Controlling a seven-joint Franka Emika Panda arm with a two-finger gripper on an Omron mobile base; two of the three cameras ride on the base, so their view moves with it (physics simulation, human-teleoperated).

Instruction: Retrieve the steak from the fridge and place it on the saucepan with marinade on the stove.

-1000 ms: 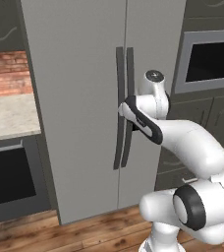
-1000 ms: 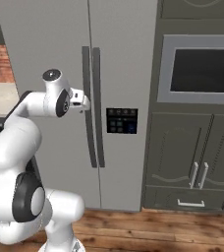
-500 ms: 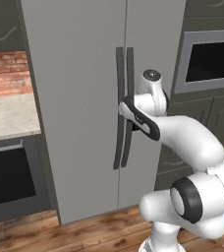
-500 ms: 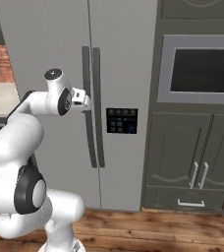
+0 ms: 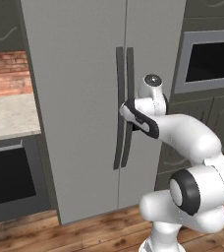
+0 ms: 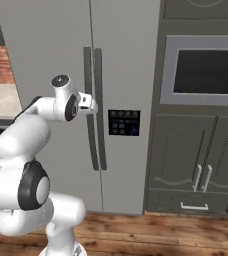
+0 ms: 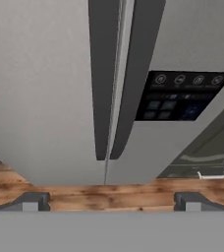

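The wood floor (image 7: 104, 194) is below my pincer (image 7: 109, 201). The fridge (image 7: 40, 98) stands shut right ahead. My pincer is wide open, holding nothing, by its handles (image 7: 104, 74).

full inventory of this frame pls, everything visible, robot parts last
fridge: 1, light grey, two doors shut, centre
fridge handles: 2, dark, curved, either side of the door seam
dispenser panel: 1, dark, on the right door
wall oven: 1, grey frame with dark window, right of fridge
cabinet doors: 2, dark grey, below the wall oven
counter: 1, beige, left of fridge
brick wall: red, above the counter
floor: wood
claw: 1, open, at the handles, holding nothing
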